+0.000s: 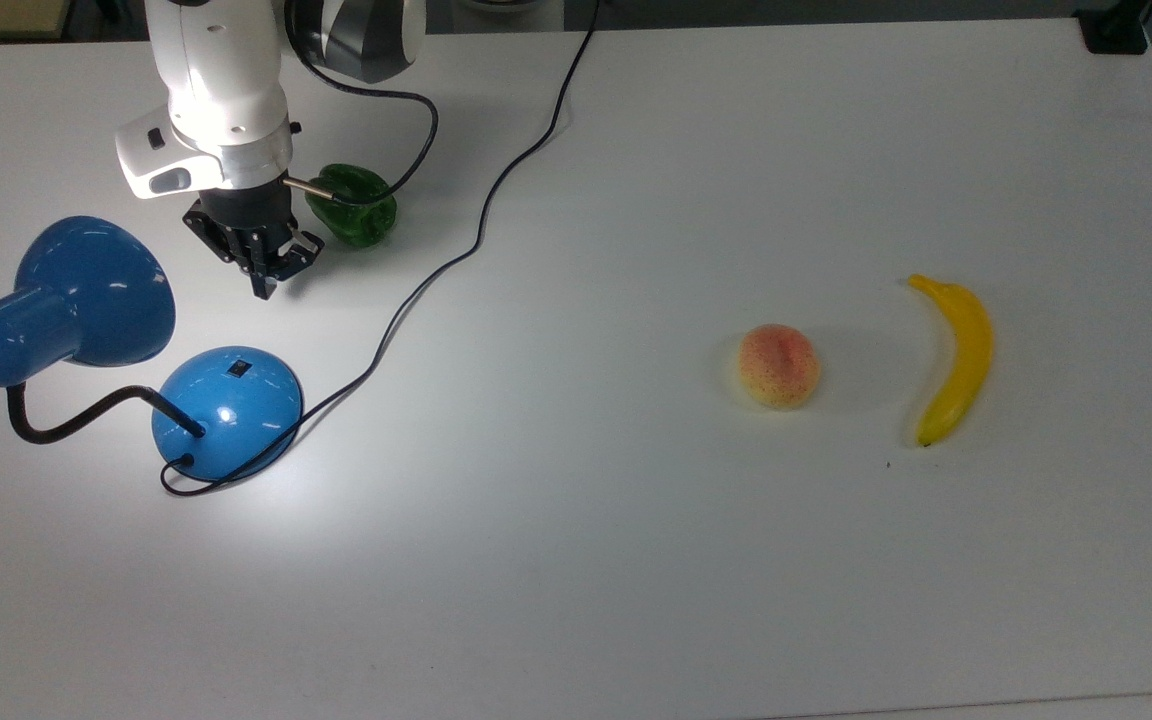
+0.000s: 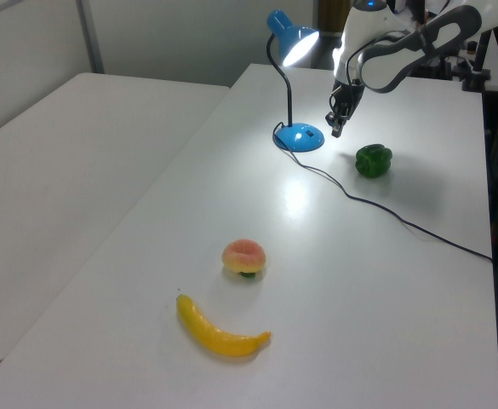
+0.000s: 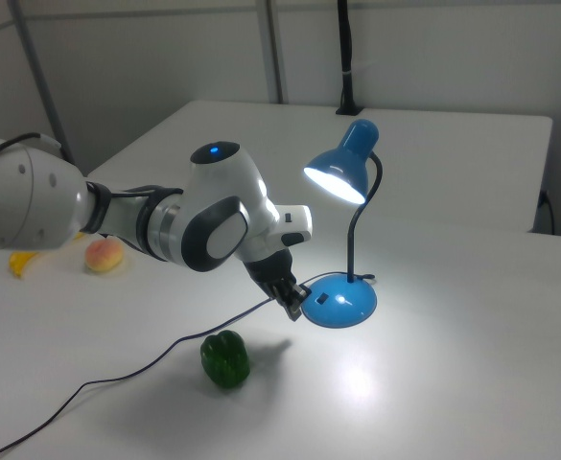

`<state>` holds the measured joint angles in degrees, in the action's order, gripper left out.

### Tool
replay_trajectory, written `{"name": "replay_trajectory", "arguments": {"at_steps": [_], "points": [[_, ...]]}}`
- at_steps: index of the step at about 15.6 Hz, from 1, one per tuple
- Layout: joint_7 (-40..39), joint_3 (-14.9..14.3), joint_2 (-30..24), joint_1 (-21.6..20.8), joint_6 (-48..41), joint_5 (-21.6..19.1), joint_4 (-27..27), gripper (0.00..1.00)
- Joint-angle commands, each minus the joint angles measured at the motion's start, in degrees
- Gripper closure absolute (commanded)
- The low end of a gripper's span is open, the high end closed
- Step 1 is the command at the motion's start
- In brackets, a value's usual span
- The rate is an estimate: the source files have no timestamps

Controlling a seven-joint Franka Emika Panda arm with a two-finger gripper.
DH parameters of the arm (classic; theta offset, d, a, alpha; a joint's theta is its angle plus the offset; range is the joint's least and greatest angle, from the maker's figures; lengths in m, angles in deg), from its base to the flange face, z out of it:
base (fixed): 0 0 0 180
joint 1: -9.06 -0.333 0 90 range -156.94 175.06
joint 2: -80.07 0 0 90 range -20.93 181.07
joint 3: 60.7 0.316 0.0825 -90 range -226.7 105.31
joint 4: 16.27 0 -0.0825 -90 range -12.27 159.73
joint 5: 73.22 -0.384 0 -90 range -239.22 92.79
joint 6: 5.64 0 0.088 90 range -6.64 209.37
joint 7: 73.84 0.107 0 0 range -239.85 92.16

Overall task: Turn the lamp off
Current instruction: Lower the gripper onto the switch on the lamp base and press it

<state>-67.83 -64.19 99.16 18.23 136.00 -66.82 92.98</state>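
Observation:
The lamp is glossy blue and lit: its bell shade (image 1: 66, 295) glows in the left view (image 2: 293, 39) and the right view (image 3: 342, 174). A black gooseneck (image 1: 76, 420) runs to the round domed base (image 1: 228, 408), which carries a small black switch (image 1: 237, 369). My gripper (image 1: 263, 290) hangs shut and holds nothing, a little beyond the base toward the top view's upper edge. In the left view the gripper (image 2: 335, 130) is just right of the base (image 2: 300, 136). In the right view the gripper (image 3: 295, 309) sits right beside the base (image 3: 342, 303).
A green pepper (image 1: 356, 208) lies just behind the gripper. The lamp's black cord (image 1: 476, 225) snakes from the base across the table to the far edge. A peach (image 1: 779, 365) and a banana (image 1: 954, 355) lie far off at the top view's right.

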Motion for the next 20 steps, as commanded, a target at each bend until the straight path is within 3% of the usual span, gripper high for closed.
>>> {"name": "replay_trajectory", "arguments": {"at_steps": [1, 10, 20], "points": [[0.7, 0.0, 1.8, 0.5, 7.7, -0.7, 0.2, 1.00], [0.2, 0.0, 5.1, 0.8, 19.5, -0.3, -0.1, 1.00], [0.2, 0.1, 6.4, 0.8, 22.5, -0.3, -0.4, 1.00]]}}
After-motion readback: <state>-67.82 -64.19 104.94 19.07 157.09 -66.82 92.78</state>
